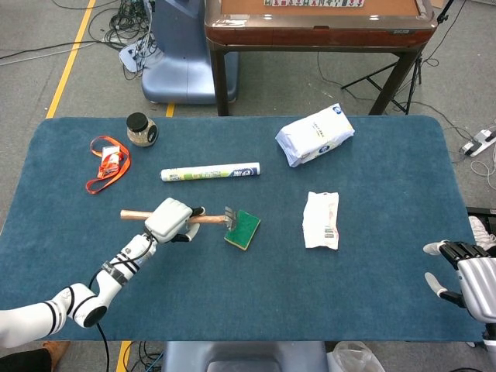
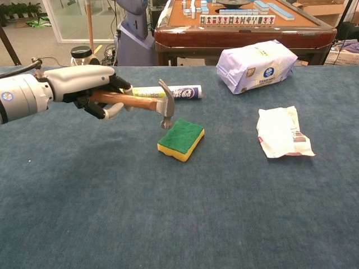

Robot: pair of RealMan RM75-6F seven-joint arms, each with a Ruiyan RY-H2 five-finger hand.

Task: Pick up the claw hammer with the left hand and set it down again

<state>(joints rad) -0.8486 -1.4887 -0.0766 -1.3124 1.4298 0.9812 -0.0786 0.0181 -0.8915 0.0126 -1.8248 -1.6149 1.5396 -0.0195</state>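
My left hand grips the wooden handle of the claw hammer and holds it in the air above the blue table. The hammer lies roughly level, its steel head pointing down just left of the green sponge. The handle's butt end sticks out to the left of the hand in the head view. My right hand hangs off the table's right front corner with fingers apart, holding nothing.
A rolled tube lies behind the hammer. A jar and an orange lanyard sit at the far left. A white packet and a white tissue pack lie to the right.
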